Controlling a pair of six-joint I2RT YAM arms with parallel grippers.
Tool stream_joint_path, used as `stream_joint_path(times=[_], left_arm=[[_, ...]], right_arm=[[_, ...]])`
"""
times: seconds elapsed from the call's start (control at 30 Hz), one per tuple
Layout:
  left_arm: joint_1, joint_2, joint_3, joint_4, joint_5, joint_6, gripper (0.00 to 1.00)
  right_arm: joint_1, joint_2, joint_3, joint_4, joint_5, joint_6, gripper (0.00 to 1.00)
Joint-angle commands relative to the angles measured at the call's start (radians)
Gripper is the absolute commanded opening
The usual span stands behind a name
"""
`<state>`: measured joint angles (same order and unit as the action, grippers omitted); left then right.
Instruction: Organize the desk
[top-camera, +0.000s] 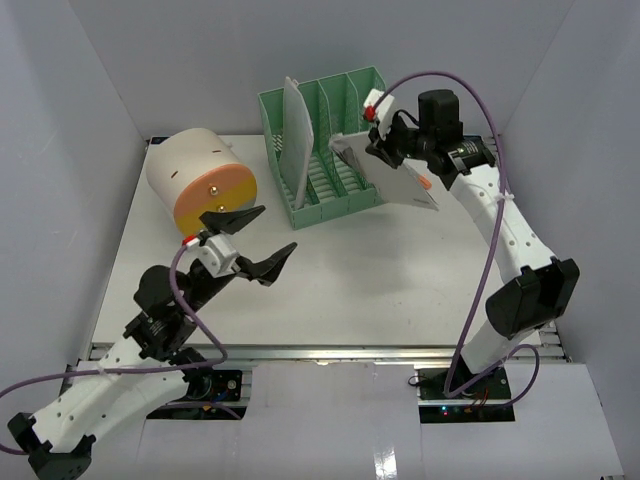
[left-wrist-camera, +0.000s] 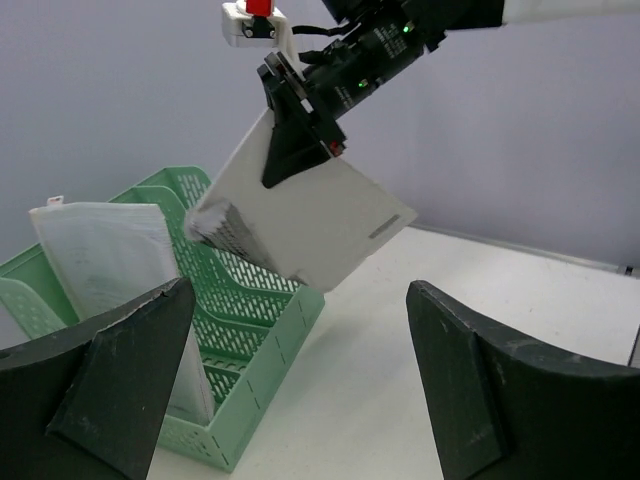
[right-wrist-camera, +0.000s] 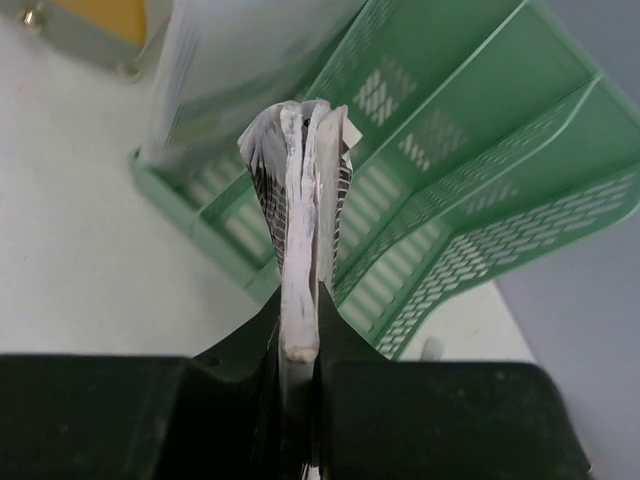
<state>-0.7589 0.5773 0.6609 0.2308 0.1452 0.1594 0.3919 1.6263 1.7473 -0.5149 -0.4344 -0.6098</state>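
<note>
Below the right pincer (top-camera: 381, 152), clamped on papers (top-camera: 402, 182), lies the desk (top-camera: 380, 265).

Robot lab cell: white desk (top-camera: 380, 270) boxed by white walls (top-camera: 60, 130), two arms (top-camera: 510, 240) bolted to rail (top-camera: 330, 352) at 6 o'clock.
</note>
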Motion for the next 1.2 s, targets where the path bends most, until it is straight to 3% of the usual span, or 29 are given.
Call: stream_joint_path(times=[0.0, 0.13, 0.33, 0.63, 0.9, 1.03, 1.17], left_arm=[[0.003, -0.183, -0.073, -0.152, -0.143, -0.161, 0.98], [0.003, -0.348, -0.116, -0.306, -0.208, -0.255, 0.98], [0.003, -0.436, -0.140, -0.379, -0.240, -0.328, 0.98], [0.003, -0.402, -0.112, -0.406, -0.244, -0.338, 0.98], [0.003, -0.406, -0.144, -0.398, -0.251, -0.365, 0.98], [0.003, -0.419, -0.164, -0.396, -0.258, -0.371, 0.98], [0.003, -0.420, -0.171, -0.392, -0.256, -0.381, 0.98]], right_arm=[[0.013, 0.066, 0.118, 0.398, 0.141, 0.255, 0.08], [0.013, 0.116, 0.136, 0.578, 0.248, 0.346, 0.08], [0.008, 0.211, 0.166, 0.770, 0.324, 0.434, 0.08], [-0.010, 0.336, 0.198, 0.893, 0.301, 0.590, 0.08], [-0.021, 0.419, 0.216, 0.954, 0.395, 0.667, 0.08], [-0.024, 0.435, 0.154, 1.032, 0.399, 0.699, 0.08], [-0.024, 0.428, 0.024, 1.222, 0.404, 0.669, 0.08]])
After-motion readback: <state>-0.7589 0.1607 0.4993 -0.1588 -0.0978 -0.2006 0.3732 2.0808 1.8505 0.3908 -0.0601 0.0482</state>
